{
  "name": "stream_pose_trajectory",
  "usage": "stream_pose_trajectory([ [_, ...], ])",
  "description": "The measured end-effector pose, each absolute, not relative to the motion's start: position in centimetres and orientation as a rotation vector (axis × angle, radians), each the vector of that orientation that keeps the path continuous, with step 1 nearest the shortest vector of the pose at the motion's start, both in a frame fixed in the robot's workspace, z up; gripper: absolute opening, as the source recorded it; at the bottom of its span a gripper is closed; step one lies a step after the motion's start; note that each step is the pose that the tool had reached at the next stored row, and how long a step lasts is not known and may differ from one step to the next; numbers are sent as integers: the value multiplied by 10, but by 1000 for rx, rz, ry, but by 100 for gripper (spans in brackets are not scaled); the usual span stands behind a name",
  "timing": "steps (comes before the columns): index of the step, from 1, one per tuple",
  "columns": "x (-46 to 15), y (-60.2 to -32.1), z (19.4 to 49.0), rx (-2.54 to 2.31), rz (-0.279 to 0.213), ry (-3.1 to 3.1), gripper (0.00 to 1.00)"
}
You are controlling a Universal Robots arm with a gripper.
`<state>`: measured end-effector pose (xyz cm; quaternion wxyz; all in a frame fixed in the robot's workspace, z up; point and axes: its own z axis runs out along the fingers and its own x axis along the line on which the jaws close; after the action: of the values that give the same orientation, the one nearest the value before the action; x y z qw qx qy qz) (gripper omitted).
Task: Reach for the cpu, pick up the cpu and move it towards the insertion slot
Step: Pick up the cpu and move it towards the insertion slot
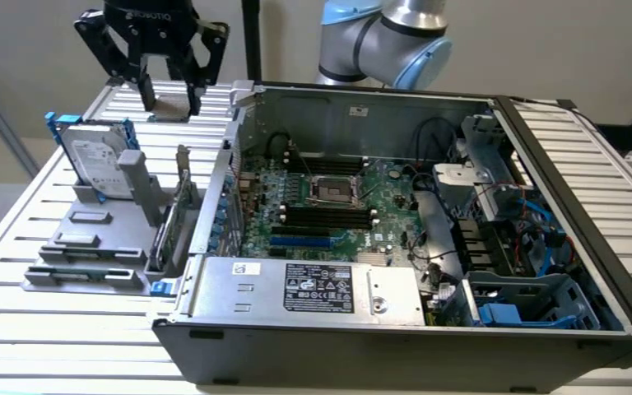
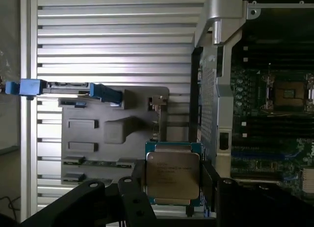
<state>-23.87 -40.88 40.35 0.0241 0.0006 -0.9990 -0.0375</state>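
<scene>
The end effector [image 2: 172, 188] is clamped on the cpu [image 2: 172, 179], above the desk [image 1: 30, 222] beside the computer case [image 1: 404, 329], so it is better to keep the chip level while carrying toward the insertion slot [image 1: 335, 190]

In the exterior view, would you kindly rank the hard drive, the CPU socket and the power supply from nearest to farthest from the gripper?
From the gripper:
1. Hard drive, upright just below it.
2. CPU socket, mid-motherboard, to the exterior view's right.
3. Power supply, at the case's near edge.

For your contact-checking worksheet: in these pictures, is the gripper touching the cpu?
Touching. In the wrist view the gripper has its dark fingers pressed against opposite edges of the cpu, with no gap on either side.
</scene>
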Motion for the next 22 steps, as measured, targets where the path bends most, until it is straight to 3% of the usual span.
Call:
stream_pose_trajectory([
  [12, -184, -409, 404, 4, -196, -3087, 54],
  [22, -139, -407, 403, 4, -211, -3086, 54],
])
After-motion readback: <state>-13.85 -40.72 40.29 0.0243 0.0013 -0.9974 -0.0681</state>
